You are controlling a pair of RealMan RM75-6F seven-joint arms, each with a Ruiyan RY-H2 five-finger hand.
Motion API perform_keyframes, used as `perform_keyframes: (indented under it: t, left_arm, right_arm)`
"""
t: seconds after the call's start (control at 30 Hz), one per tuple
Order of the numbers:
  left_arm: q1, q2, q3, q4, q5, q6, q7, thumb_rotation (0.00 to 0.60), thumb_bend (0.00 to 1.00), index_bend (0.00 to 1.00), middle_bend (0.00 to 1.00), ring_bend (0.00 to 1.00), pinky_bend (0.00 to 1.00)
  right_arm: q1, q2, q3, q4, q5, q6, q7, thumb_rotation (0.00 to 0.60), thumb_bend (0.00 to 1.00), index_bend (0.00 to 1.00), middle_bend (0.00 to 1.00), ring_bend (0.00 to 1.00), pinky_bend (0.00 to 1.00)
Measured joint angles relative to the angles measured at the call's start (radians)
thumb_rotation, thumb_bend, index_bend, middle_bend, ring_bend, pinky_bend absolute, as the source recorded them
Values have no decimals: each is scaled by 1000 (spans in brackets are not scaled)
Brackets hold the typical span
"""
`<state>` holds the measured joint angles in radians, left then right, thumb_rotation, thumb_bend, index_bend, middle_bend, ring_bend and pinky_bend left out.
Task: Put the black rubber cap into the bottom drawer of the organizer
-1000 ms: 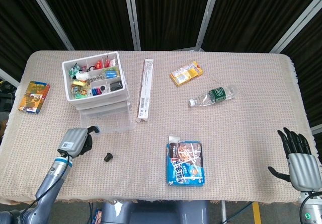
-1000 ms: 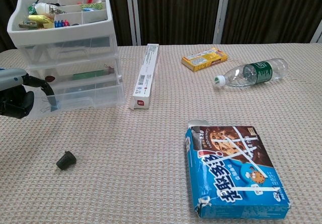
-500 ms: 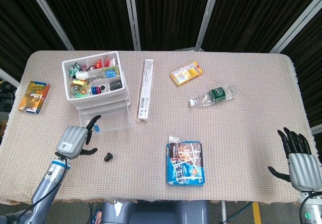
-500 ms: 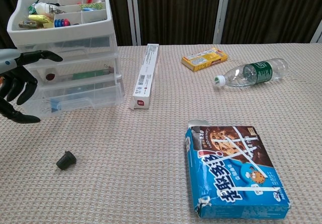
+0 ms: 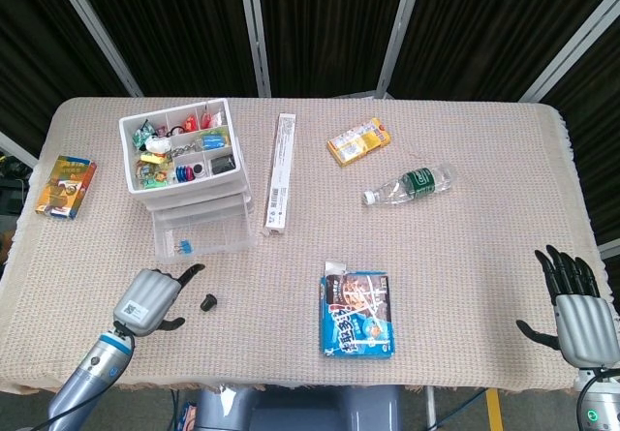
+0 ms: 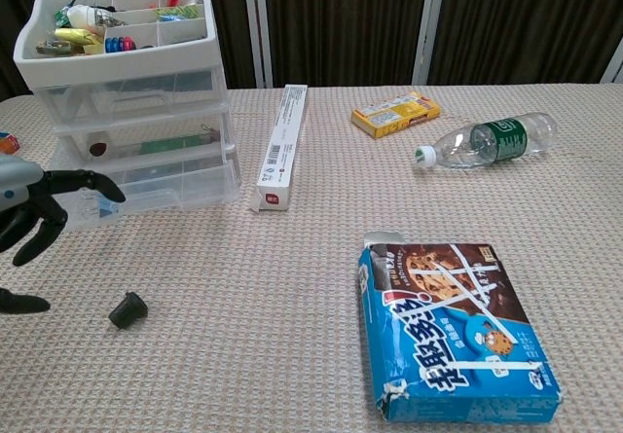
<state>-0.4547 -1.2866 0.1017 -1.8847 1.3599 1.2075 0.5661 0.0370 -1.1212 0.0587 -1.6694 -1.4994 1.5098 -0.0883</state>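
Table: we see a beige woven cloth (image 5: 465,257) covering it.
Left side: organizer (image 5: 189,174), colourful packet (image 5: 66,186), black rubber cap (image 5: 207,302).
Middle: long white box (image 5: 280,172), blue cookie box (image 5: 357,314).
Far right: yellow box (image 5: 358,140), bottle (image 5: 411,183) lying down.

A robot test bench in a lab or studio setting: black curtains hung between pale metal posts close off the upper frame, and a table (image 5: 465,286) under a beige woven cloth fills the rest. Staged props lie scattered across it, among them a stacked plastic organizer (image 5: 184,174) at upper left, a cookie box (image 5: 357,315) at lower center and a water bottle (image 5: 411,183) at right.
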Motion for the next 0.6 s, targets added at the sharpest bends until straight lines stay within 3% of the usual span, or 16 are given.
perform_keyframes:
  t: [0.1, 0.2, 0.6]
  left_arm:
    - [-13, -6, 1, 8, -31, -36, 45, 600, 34, 293, 918, 840, 716]
    - [-26, -23, -7, 25, -75, -69, 74, 600, 37, 315, 956, 866, 738]
    - [-79, -137, -57, 127, -188, -141, 164, 600, 47, 337, 982, 884, 753]
  right_arm:
    - [0, 0, 0, 0, 0, 0, 0, 600, 14, 48, 0, 0, 0]
    - [0, 0, 0, 0, 1, 0, 0, 600, 14, 48, 0, 0, 0]
    - [0, 1, 1, -1, 2, -2, 3, 600, 14, 48, 0, 0, 0]
